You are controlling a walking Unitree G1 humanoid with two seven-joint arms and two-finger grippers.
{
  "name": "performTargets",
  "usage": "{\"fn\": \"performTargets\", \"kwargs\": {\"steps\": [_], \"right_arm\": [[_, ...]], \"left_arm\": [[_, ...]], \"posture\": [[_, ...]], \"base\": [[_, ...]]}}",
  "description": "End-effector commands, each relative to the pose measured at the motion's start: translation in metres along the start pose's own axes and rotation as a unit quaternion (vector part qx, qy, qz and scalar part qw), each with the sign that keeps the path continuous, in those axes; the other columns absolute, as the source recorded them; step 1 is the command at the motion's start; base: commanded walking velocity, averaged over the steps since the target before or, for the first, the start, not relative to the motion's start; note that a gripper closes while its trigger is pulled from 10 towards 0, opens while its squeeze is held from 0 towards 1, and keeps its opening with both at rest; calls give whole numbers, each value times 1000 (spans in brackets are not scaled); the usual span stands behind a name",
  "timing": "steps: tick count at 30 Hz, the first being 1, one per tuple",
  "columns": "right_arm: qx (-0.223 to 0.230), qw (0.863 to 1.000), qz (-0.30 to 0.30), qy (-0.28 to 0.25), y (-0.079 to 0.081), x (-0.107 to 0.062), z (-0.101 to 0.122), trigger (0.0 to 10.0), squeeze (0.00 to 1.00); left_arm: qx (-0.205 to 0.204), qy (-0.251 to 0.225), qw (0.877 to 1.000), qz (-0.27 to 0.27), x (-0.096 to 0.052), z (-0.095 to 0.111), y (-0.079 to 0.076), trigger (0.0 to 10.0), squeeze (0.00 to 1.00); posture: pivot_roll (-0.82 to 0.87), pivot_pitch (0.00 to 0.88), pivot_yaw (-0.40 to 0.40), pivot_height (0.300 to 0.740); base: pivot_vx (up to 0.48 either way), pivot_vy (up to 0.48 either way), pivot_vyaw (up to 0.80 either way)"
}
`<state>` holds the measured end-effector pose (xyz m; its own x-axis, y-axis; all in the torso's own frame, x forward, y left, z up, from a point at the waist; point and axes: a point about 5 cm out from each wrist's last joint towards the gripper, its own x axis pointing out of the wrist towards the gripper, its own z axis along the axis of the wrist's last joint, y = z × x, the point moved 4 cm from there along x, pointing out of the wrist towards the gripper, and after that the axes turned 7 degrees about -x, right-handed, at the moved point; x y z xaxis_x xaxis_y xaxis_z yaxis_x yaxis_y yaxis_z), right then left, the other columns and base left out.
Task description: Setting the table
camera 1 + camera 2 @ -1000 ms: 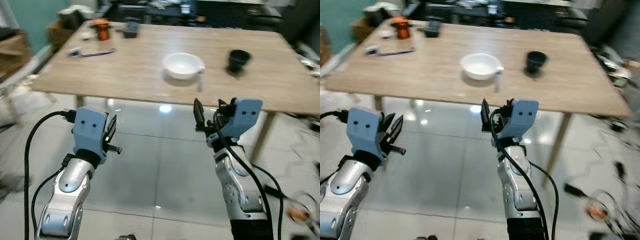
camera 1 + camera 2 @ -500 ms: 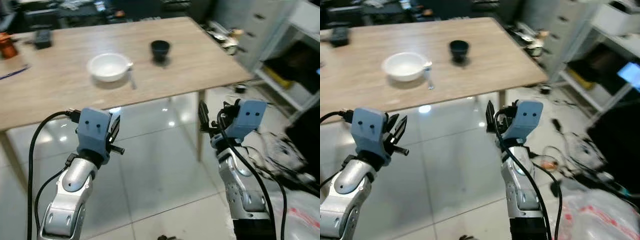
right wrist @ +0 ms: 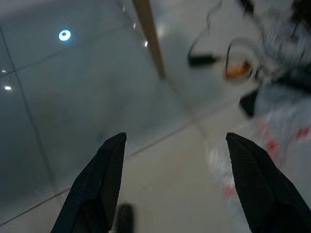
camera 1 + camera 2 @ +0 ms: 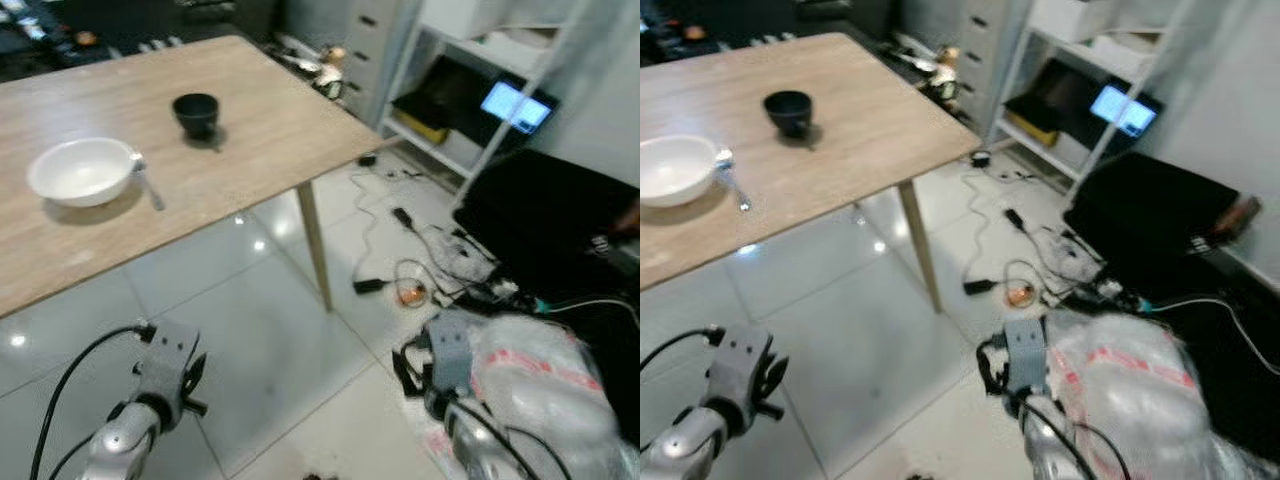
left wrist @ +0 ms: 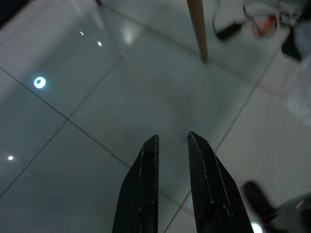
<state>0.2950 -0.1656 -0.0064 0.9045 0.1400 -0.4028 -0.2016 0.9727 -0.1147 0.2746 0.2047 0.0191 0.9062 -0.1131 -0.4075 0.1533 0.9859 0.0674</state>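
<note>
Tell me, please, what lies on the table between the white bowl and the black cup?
In the left eye view, a spoon lies beside the white bowl; from there to the black cup the table is bare wood.

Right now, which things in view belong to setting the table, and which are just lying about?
For the job:
- white bowl on the wooden table
- spoon beside the bowl
- black cup

Just lying about:
- cables on the floor
- plastic bag
- shelf unit
</note>
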Motion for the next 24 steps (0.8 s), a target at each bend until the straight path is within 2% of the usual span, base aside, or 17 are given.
{"fn": "performTargets", "kwargs": {"steps": [1, 5, 11, 16, 24], "right_arm": [[12, 1000, 5, -7, 0, -3, -1, 10000, 0], [23, 999, 0, -42, -1, -2, 15, 10000, 0], [28, 996, -4, -87, -2, 4, 38, 10000, 0], [27, 995, 0, -95, 1, 4, 40, 10000, 0], [27, 995, 1, -97, 2, 3, 39, 10000, 0]], "left_arm": [[7, -1, 1000, 6, -2, -5, 1, 10000, 0], [6, -16, 1000, 0, -2, 1, -1, 10000, 0], [35, -43, 998, -34, 3, 11, -12, 10000, 0], [30, -53, 997, -54, 5, 13, -19, 10000, 0], [33, -63, 996, -52, 6, 18, -18, 10000, 0]], "posture": [[-4, 63, 40, 740], [-6, 66, 42, 740], [-11, 69, 44, 740], [-13, 72, 43, 740], [-14, 74, 45, 740]], "base": [[0, 0, -800], [0, 0, -800], [0, 0, -800], [0, 0, -800], [0, 0, -800]]}}
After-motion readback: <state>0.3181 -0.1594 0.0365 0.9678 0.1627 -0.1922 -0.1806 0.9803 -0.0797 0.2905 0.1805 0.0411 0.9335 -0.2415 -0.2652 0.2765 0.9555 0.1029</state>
